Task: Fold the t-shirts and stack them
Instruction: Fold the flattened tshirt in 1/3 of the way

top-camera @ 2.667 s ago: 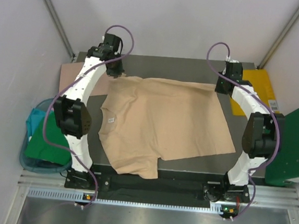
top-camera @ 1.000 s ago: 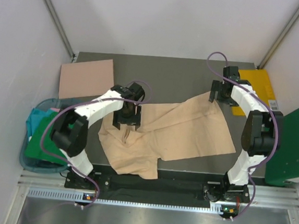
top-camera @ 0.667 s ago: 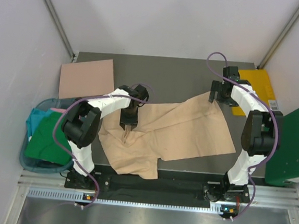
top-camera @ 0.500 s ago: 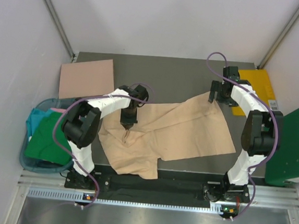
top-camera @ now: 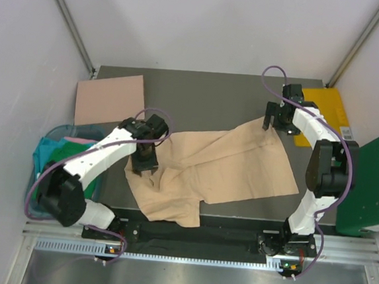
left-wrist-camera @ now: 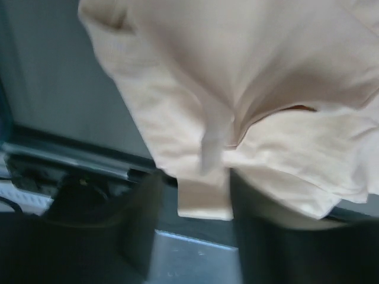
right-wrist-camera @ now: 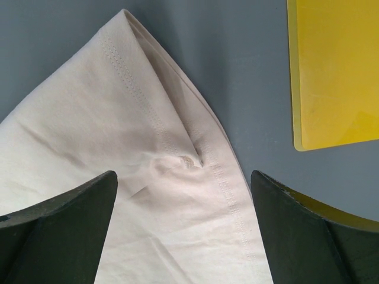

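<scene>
A light beige t-shirt (top-camera: 227, 162) lies crumpled on the dark table (top-camera: 207, 94), its far edge drawn in toward the middle and one sleeve (top-camera: 170, 210) reaching the near edge. My left gripper (top-camera: 145, 159) hovers over the shirt's left part near the collar. In the blurred left wrist view its gripper (left-wrist-camera: 195, 177) stands open above the beige cloth (left-wrist-camera: 237, 71). My right gripper (top-camera: 271, 119) sits at the shirt's far right corner. In the right wrist view that gripper (right-wrist-camera: 183, 177) is wide open over the stitched hem (right-wrist-camera: 160, 127), with nothing between the fingers.
A flat pinkish folded piece (top-camera: 110, 98) lies at the table's far left. A teal basket (top-camera: 38, 198) with green and teal cloth stands off the left edge. A yellow sheet (top-camera: 328, 114) lies at the far right (right-wrist-camera: 331, 71), and a green block (top-camera: 371, 191) stands beyond the right edge.
My left gripper slid nearer across the shirt, narrowing over the cloth and then opening again. The cloth near the collar bunched slightly. The right arm barely moved.
</scene>
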`<state>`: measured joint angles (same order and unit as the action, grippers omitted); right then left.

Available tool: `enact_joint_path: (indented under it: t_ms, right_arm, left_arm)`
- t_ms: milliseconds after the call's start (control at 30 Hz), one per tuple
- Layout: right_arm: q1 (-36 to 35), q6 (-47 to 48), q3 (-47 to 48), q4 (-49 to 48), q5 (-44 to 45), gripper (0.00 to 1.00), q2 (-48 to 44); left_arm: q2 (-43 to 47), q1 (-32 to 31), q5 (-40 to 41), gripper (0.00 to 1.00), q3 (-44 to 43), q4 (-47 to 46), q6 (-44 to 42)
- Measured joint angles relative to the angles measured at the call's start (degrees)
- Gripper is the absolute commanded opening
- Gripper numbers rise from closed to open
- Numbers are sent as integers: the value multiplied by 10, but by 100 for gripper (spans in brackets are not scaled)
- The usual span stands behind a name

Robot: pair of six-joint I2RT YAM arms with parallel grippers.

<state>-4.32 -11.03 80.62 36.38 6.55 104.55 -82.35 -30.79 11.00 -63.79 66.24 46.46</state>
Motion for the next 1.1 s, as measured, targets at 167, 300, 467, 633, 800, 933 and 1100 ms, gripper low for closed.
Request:
enact_joint_path:
  t_ms: [167,300,467,633,800,933,1100]
  right_arm:
    - [0,0,-1,-2,-4,94,3]
    - [0,0,1,-5,-1,94,12]
    - [0,0,13,-12,9,93,52]
    - [0,-1,44,-18,14,93,96]
    - [0,-1,66,-23,15,88,119]
    - [0,-1,78,-25,11,84,133]
    - [0,-5,94,-21,-3,10,152]
  left_arm:
    - [84,-2,-30,99,32,73,44]
    - [107,-4,13,99,5,79,42]
    - [16,20,88,98,-63,54,14]
    - [-158,54,122,97,-117,-7,-10]
    - [-231,114,119,92,-130,-52,-36]
    - [-284,169,121,87,-177,-61,-51]
    - [-371,188,120,2,-273,-41,-69]
